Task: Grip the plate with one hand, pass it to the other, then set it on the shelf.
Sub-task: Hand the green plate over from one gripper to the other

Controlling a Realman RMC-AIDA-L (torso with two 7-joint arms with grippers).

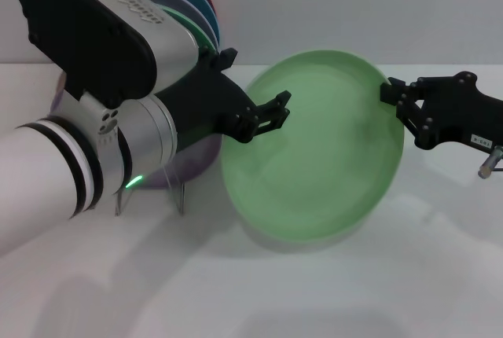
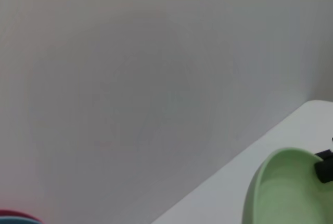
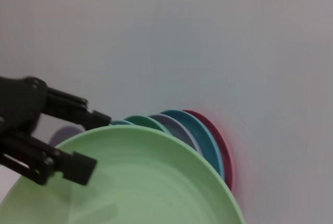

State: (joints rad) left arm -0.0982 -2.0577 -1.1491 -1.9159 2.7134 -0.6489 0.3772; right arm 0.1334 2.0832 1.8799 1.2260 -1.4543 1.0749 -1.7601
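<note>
My right gripper (image 1: 395,96) clamps the plate (image 1: 314,149); my left gripper (image 1: 271,110), fingers apart, straddles its opposite rim, hiding the shelf.

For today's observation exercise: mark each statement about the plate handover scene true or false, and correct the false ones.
1. The mint-green plate lies flat on the table. False: it is held tilted above the table.
2. The right tool grips the plate's rim. True.
3. The left tool is at the plate's opposite edge. True; the right wrist view shows its fingers open on either side of the rim.
4. The rack holds no plates. False: several coloured plates stand behind the left arm.
5. The green plate already sits in the rack. False: it is beside it, in the air.
</note>
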